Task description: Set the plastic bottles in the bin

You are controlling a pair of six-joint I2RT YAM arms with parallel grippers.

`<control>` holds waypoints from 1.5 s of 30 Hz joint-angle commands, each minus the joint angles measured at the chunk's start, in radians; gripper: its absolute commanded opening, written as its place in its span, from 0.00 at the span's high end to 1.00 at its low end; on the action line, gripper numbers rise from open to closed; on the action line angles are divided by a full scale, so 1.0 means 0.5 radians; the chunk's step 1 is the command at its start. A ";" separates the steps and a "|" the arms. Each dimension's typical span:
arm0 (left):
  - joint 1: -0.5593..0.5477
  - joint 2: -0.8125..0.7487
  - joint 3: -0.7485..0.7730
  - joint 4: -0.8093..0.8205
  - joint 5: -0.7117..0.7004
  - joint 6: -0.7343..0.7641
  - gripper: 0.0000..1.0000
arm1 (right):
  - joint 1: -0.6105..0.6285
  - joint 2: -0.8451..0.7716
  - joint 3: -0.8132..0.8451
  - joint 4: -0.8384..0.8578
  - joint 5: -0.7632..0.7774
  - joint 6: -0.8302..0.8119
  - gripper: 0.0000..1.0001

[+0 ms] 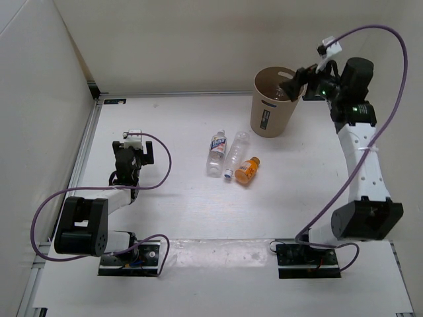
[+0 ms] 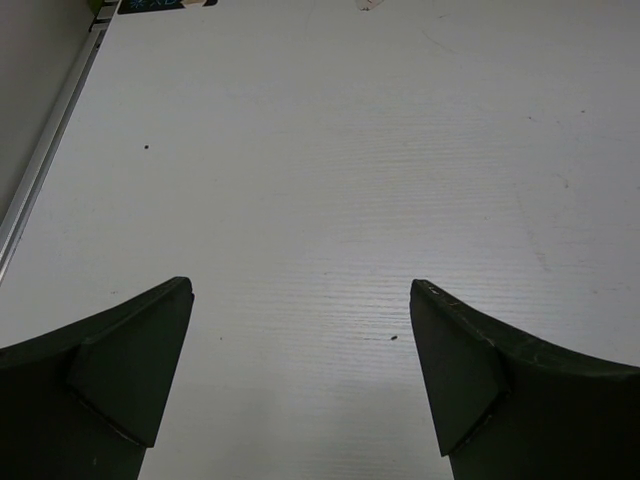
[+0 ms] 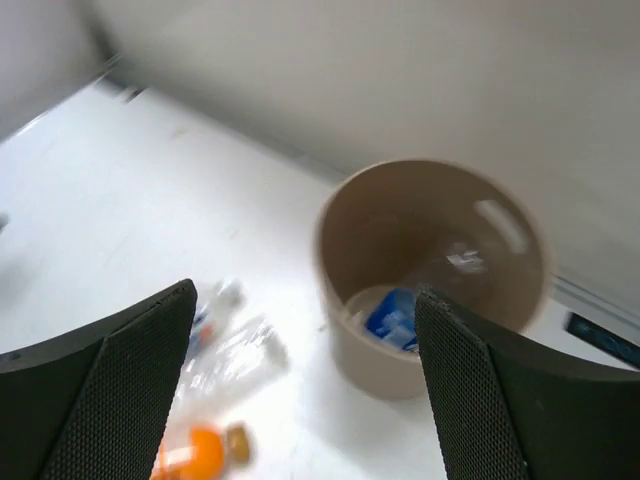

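The tan bin (image 1: 273, 101) stands at the back right of the table; a clear bottle with a blue label (image 3: 395, 318) lies inside it. Three bottles lie side by side mid-table: one with a white red-blue label (image 1: 217, 152), a plain clear one (image 1: 235, 154) and a short orange one (image 1: 247, 170). My right gripper (image 1: 291, 88) hovers open over the bin's (image 3: 430, 270) right rim with nothing between its fingers. My left gripper (image 2: 300, 345) is open over bare table at the left, well away from the bottles.
White walls close the table at the back and left. A metal rail (image 1: 84, 155) runs along the left edge. Purple cables loop from both arms. A small dark label (image 2: 165, 5) sits at the table's far left corner.
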 commanded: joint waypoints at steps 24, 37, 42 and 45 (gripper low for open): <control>0.012 -0.016 -0.029 0.042 0.010 -0.015 0.00 | 0.248 0.428 -0.258 -2.589 -0.685 -4.389 0.10; 0.015 -0.016 -0.053 0.076 0.032 -0.006 0.00 | 0.542 0.570 -0.497 -2.198 -0.421 -4.080 0.10; 0.012 -0.016 -0.050 0.079 0.035 -0.012 0.00 | 0.628 0.619 -0.524 -1.900 -0.390 -3.807 0.10; 0.012 -0.016 -0.050 0.073 0.035 -0.009 0.00 | 0.659 0.628 -0.534 -1.774 -0.363 -3.721 0.10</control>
